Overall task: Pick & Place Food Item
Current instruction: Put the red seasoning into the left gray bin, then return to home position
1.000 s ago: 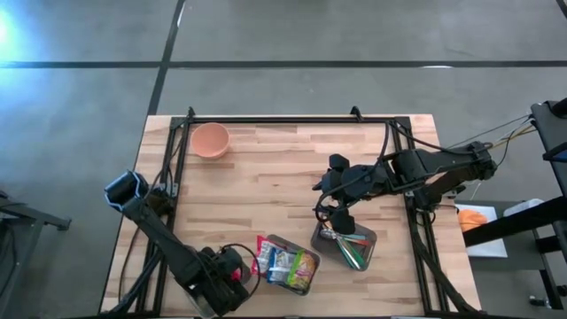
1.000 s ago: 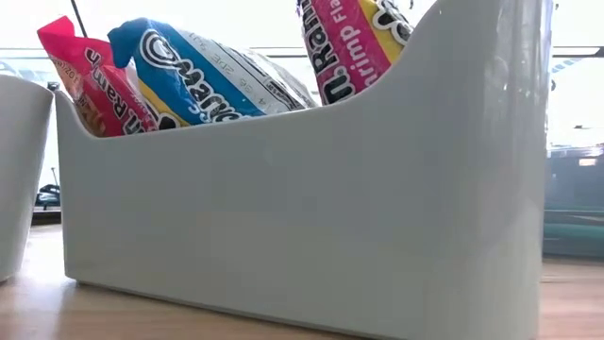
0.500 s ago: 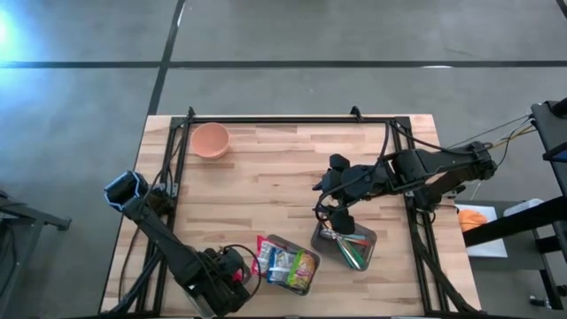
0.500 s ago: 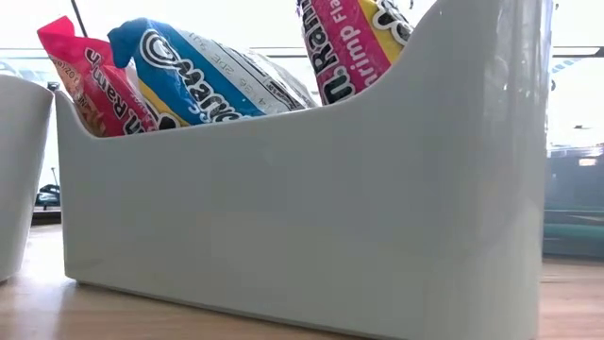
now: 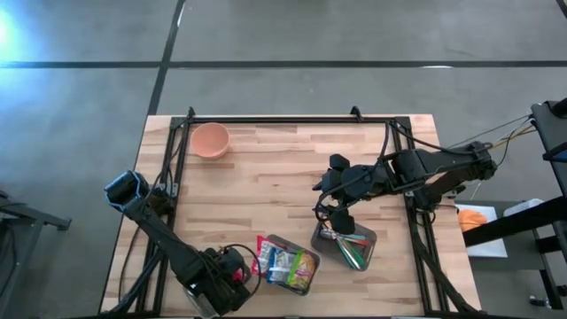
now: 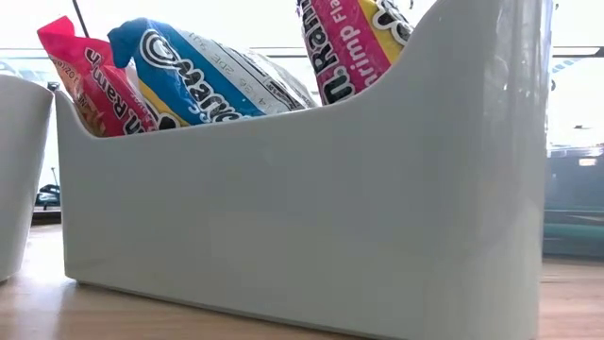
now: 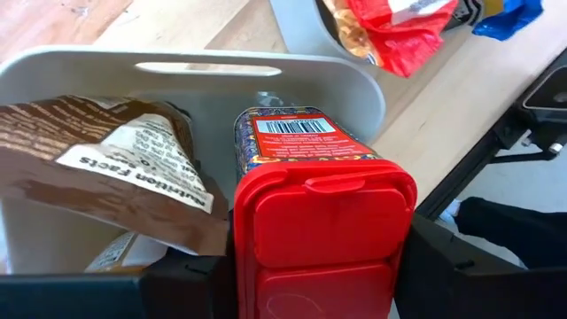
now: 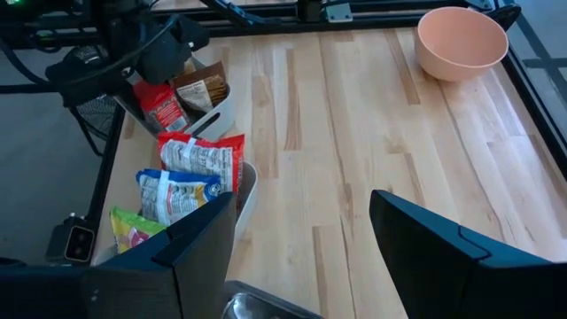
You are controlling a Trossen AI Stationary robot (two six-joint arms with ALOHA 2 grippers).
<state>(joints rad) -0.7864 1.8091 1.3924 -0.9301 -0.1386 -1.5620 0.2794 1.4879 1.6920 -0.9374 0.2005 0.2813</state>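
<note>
A jar with a red flip lid (image 7: 323,221) stands in a white handled bin (image 7: 213,66) at the table's near left, next to a brown packet (image 7: 106,164). My left gripper (image 7: 319,279) is over this bin, shut on the jar; in the right wrist view the left gripper (image 8: 155,58) is above the jar (image 8: 164,108). My right gripper (image 8: 301,257) hangs open over the table's middle right (image 5: 332,211), with nothing between its fingers. A pink bowl (image 5: 211,139) sits at the far left. My left gripper pinches the jar between its two fingers at the red lid end (image 7: 252,257), one finger on each side of the lid. The fingers come from above, pointing steeply down. The jar's barcode end (image 7: 292,128) points down into the white bin; whether it rests on the bin's floor I cannot tell.
A second white bin (image 5: 288,264) holds bright noodle and snack packets (image 8: 190,159) and fills the low view (image 6: 302,208). A bin with green sticks (image 5: 347,246) lies under my right gripper. Black rails (image 5: 283,120) frame the table.
</note>
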